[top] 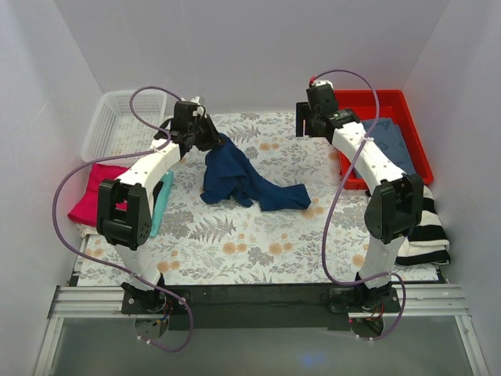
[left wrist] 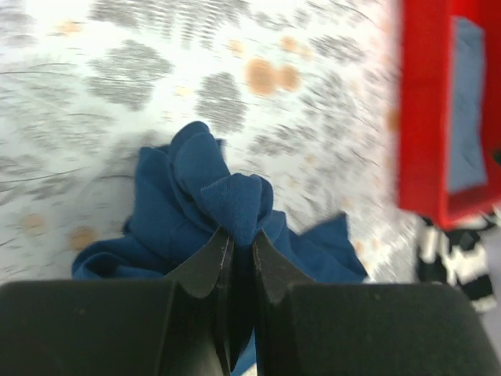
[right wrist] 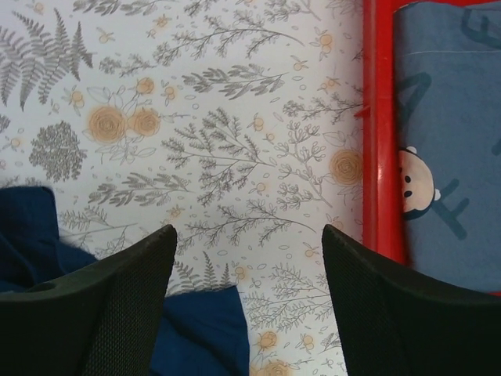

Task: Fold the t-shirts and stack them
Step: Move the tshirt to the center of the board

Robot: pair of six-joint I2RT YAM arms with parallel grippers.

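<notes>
A crumpled navy t-shirt hangs from my left gripper and trails onto the floral cloth. In the left wrist view the left gripper is shut on a bunched fold of the navy t-shirt. My right gripper is open and empty above the cloth, left of the red tray. In the right wrist view the right gripper has its jaws wide apart, with navy t-shirt below. A folded red-pink t-shirt and a teal one lie at the left.
A red tray at the back right holds a grey-blue printed tee, also in the right wrist view. A white basket stands at the back left. A black-and-white striped garment lies at the right edge.
</notes>
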